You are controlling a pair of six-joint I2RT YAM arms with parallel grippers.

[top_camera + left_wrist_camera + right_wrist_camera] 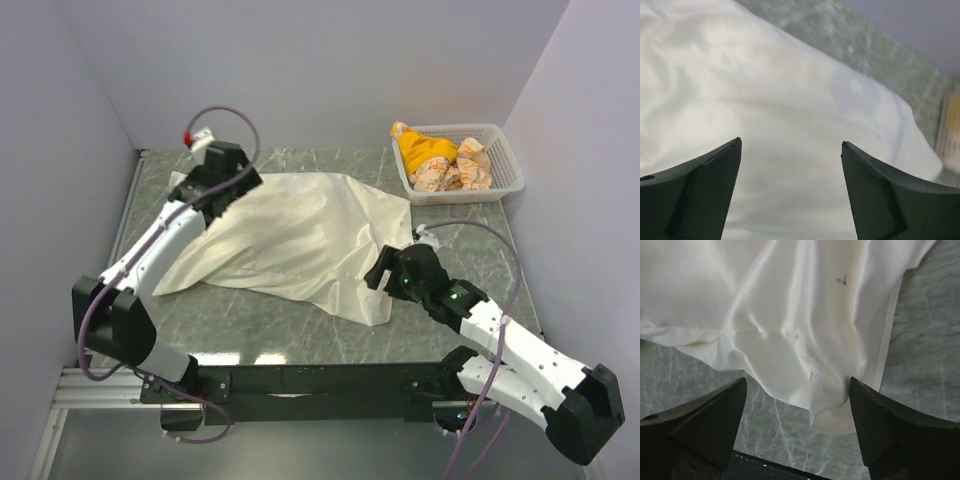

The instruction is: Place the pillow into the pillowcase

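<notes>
The pillowcase (290, 235) lies as a wrinkled cream-white cloth across the middle of the table, bulging at its far part. The pillow cannot be told apart; no bear print shows. My left gripper (240, 192) is open at the cloth's far left end. In the left wrist view (790, 142) its fingers stand wide apart over smooth cloth (765, 90). My right gripper (385, 272) is open at the cloth's near right corner. In the right wrist view (797, 381) a limp corner of the pillowcase (832, 412) hangs between the fingers, close to the right one.
A white plastic basket (505, 150) with a yellow item and some crumpled orange-and-white cloth stands at the back right. Grey walls close the table on the left, back and right. Bare marbled tabletop (300, 335) shows in front of the cloth.
</notes>
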